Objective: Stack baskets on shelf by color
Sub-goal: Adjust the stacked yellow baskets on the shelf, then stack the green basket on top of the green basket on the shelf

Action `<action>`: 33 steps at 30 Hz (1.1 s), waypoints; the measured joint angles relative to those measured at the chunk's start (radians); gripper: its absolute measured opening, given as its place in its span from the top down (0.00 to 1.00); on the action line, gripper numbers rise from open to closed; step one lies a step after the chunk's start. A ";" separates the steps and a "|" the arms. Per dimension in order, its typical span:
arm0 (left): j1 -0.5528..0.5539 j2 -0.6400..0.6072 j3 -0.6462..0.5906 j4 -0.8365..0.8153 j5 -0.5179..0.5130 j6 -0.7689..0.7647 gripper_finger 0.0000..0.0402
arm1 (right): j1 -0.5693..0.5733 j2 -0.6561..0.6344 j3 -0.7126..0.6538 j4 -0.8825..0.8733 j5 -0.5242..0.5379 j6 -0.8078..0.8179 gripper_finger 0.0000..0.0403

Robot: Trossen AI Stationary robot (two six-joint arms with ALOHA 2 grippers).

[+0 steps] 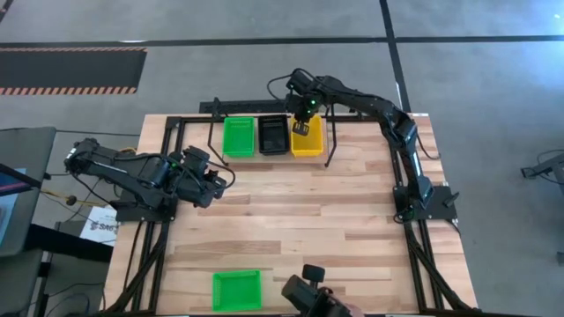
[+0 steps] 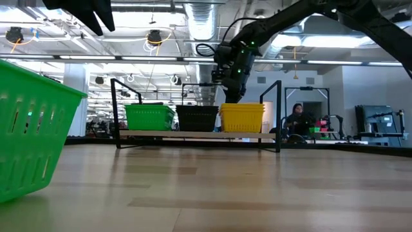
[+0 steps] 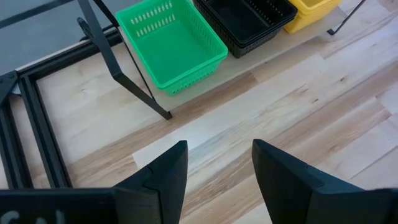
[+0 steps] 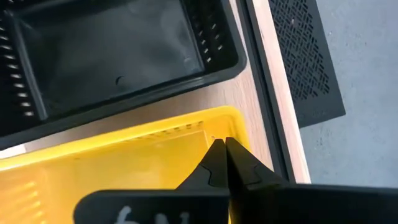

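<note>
On the shelf [image 1: 273,157] at the table's far side, a green basket [image 1: 238,136], a black basket [image 1: 273,135] and a yellow basket [image 1: 310,141] stand side by side on their bases. Another green basket [image 1: 236,289] rests on the table near its near edge; it fills the left of the low view [image 2: 32,135]. My right gripper [image 4: 222,142] is shut and hangs from above over the yellow basket's far corner [image 4: 227,115], the one next to the black basket [image 4: 112,56]. My left gripper [image 3: 217,149] is open above bare table at the left, pointing toward the shelf. My right gripper points down with its shut fingertips [image 4: 217,152] right at the yellow basket's far rim [image 4: 186,127], inside the basket's outline. I cannot tell whether they touch the rim. The basket sits flat on the shelf plank [image 2: 193,134].
The shelf's thin black wire legs [image 3: 134,81] stand on the table before the left gripper. A black frame runs along the table's edges [image 1: 163,141]. A dark thing shows at the near edge. A person [image 2: 297,119] is in the room beyond.
</note>
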 joint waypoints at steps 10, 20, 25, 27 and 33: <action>0.000 0.000 0.000 0.000 0.001 0.000 0.58 | 0.038 -0.005 0.000 -0.014 0.035 -0.006 0.99; 0.000 0.000 0.000 0.000 0.007 0.000 0.58 | 0.178 -0.008 0.134 -0.075 0.143 -0.019 0.99; 0.000 0.000 0.000 -0.010 0.016 0.060 0.58 | 0.243 -0.009 0.299 -0.209 0.298 -0.015 0.99; 0.000 0.000 -0.001 -0.025 0.054 0.074 0.58 | 0.260 -0.009 0.384 -0.305 0.357 0.015 0.99; -0.007 -0.001 -0.114 0.000 0.198 0.079 0.58 | 0.313 -0.169 0.345 -0.394 0.446 0.178 1.00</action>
